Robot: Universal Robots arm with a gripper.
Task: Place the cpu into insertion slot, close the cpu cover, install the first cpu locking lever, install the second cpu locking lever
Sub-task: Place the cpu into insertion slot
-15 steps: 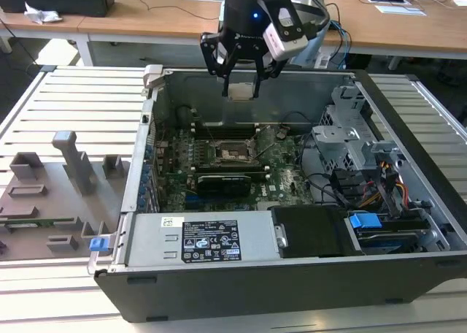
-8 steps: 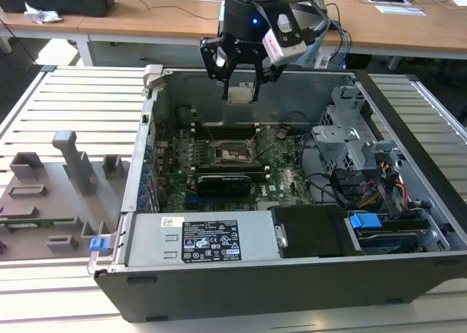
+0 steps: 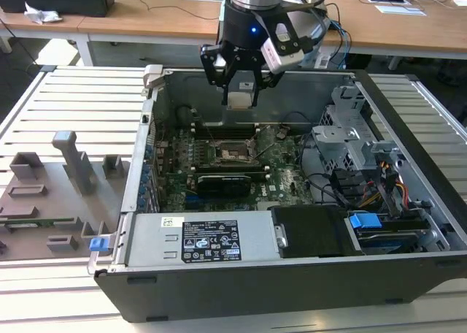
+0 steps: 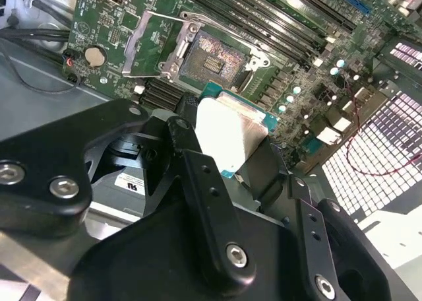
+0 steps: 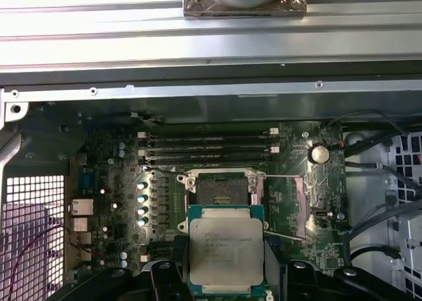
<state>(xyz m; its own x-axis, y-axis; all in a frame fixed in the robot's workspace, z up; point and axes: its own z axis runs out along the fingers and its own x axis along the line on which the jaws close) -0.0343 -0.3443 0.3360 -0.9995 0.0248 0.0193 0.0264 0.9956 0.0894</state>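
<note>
clearly step one: the black two-finger gripper (image 3: 241,90) clamps the flat silver-topped square cpu (image 5: 226,248) above the uncovered, silver-rimmed square insertion slot (image 5: 221,189), not touching it; seating likely demands square alignment.

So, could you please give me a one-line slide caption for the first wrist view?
The gripper holds the chip over the green board, the socket open and unfilled.

You are looking at one cpu (image 5: 226,249), one insertion slot (image 5: 219,190), one cpu cover (image 4: 134,47), one coin-cell battery (image 5: 319,154), one claw (image 3: 241,92), one computer case (image 3: 255,289), one table (image 3: 73,99).
</note>
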